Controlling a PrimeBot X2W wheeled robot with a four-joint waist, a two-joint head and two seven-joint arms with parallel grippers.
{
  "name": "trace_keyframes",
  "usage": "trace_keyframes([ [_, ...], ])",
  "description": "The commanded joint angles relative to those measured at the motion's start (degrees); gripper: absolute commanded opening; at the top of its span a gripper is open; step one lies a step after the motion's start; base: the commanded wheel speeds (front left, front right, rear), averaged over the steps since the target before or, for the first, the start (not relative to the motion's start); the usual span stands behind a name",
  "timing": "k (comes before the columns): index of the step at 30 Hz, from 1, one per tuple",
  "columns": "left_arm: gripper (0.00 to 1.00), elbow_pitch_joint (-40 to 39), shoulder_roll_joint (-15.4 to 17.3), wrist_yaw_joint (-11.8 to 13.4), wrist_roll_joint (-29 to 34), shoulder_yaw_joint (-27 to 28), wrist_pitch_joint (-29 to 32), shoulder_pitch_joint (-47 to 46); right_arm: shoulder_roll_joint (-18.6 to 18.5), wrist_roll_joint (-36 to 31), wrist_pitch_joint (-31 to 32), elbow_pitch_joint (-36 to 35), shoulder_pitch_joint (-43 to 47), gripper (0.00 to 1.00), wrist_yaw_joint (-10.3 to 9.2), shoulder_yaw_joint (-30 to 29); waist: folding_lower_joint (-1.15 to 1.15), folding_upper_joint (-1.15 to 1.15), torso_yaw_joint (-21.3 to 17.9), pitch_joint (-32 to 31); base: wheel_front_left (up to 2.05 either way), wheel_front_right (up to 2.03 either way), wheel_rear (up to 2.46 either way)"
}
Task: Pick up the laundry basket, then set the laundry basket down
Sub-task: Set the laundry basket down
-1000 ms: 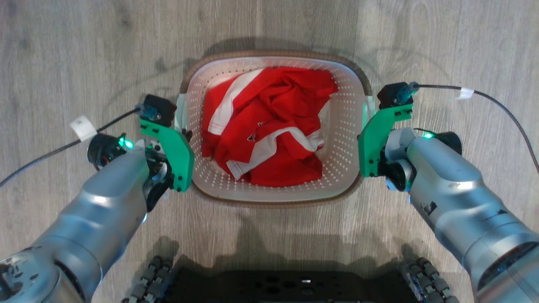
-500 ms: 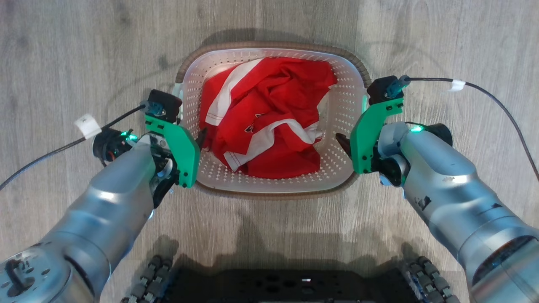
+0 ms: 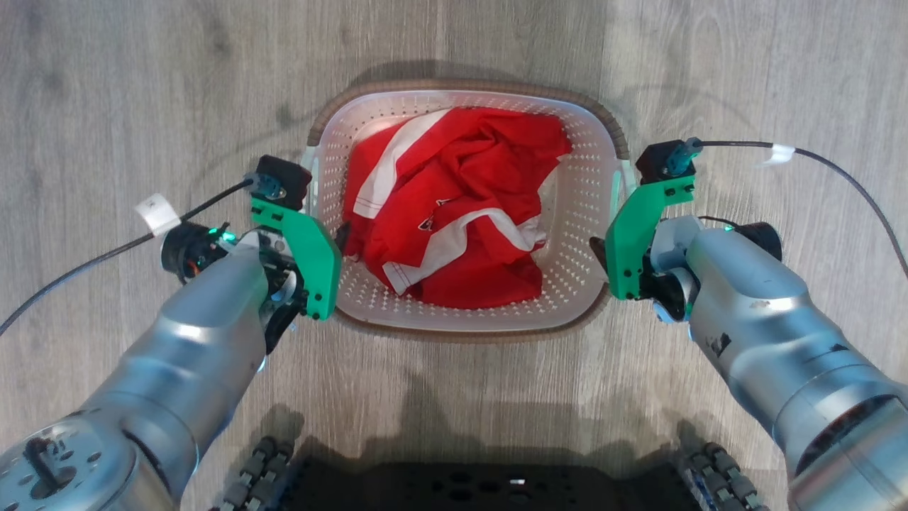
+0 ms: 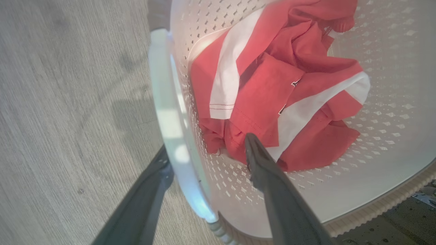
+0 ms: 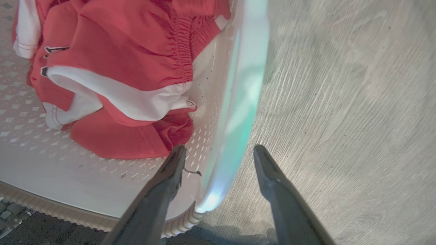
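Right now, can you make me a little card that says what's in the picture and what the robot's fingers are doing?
basket: white laundry basket with a brown rim, on the wood floor
inside: crumpled red and white clothes
left fingers: open, one either side of the left handle
right fingers: open, one either side of the right handle
held: nothing gripped

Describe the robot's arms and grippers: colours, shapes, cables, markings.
The left arm and right arm are rounded silvery-grey metal. Each wrist carries a bright green bracket topped by a black camera block, fed by a black cable with a white tape tag. A green light glows at each wrist. The left gripper and right gripper each have two long, dark, tapering fingers.
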Motion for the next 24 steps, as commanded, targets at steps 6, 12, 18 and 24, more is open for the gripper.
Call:
trace_keyframes([
  [6, 1.0, 0.24, 0.95, -0.36, -0.99, 0.47, 0.53, 1.33, 1.19, 0.5, 0.89, -0.35, 3.77, 1.0, -0.24, 1.31, -0.01, 0.0, -0.15, -1.95, 0.0, 0.0, 0.0],
  [12, 1.0, 1.02, 1.22, -0.36, -1.87, 0.47, 1.51, 2.71, 1.19, 1.02, 0.96, -1.04, 4.59, 1.0, -0.24, 1.98, -0.01, 0.0, -0.54, -4.81, 0.0, 0.0, 0.0],
  [18, 1.0, 1.13, 1.74, -0.36, -2.63, 0.47, 3.08, 4.95, 1.19, 1.77, 1.64, -1.85, 5.82, 1.0, -0.24, 2.9, -0.01, 0.0, -1.23, -8.55, 0.0, 0.0, 0.0],
  [24, 1.0, 1.75, 2.0, -0.36, -3.12, 0.47, 3.16, 6.32, 1.19, 2.43, 1.69, -2.51, 6.98, 1.0, -0.24, 3.69, -0.01, 0.0, -1.48, -11.93, 0.0, 0.0, 0.0],
])
